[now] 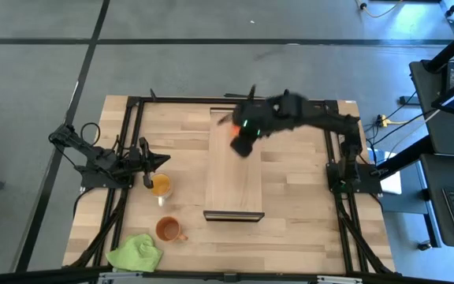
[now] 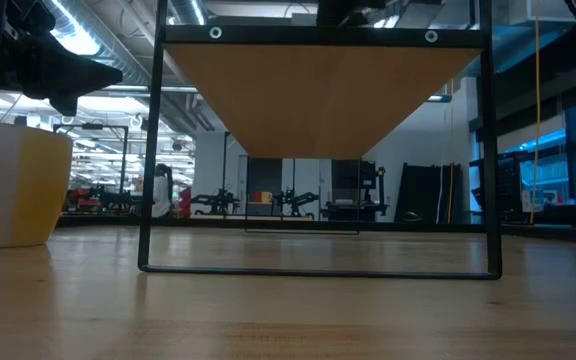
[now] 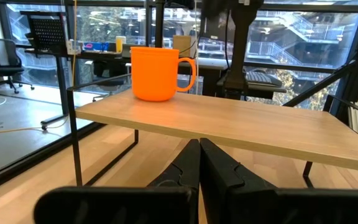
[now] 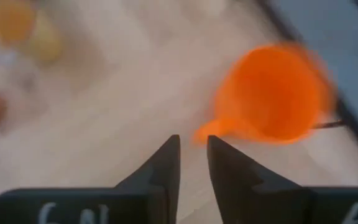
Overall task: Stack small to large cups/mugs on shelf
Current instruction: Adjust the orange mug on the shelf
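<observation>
Right gripper (image 4: 193, 163) hung over the far end of the shelf (image 1: 235, 177), fingers a narrow gap apart and gripping nothing. The orange mug (image 4: 272, 93) stood just ahead of and below the tips, upright on the board, handle turned toward the fingers, apart from them. Judged: the mug was about to be grasped.

Farther out, off the shelf on the left arm's side, the yellow cup (image 1: 161, 185) stood on the table. The brown mug (image 1: 169, 229) stood nearer the front edge, a green cloth (image 1: 136, 253) beside it.

Left gripper (image 1: 148, 164) waited clenched and empty just beside the yellow cup.

Step in hand: reaching for the largest vessel. Next move called for closing the fingers on the orange mug.
</observation>
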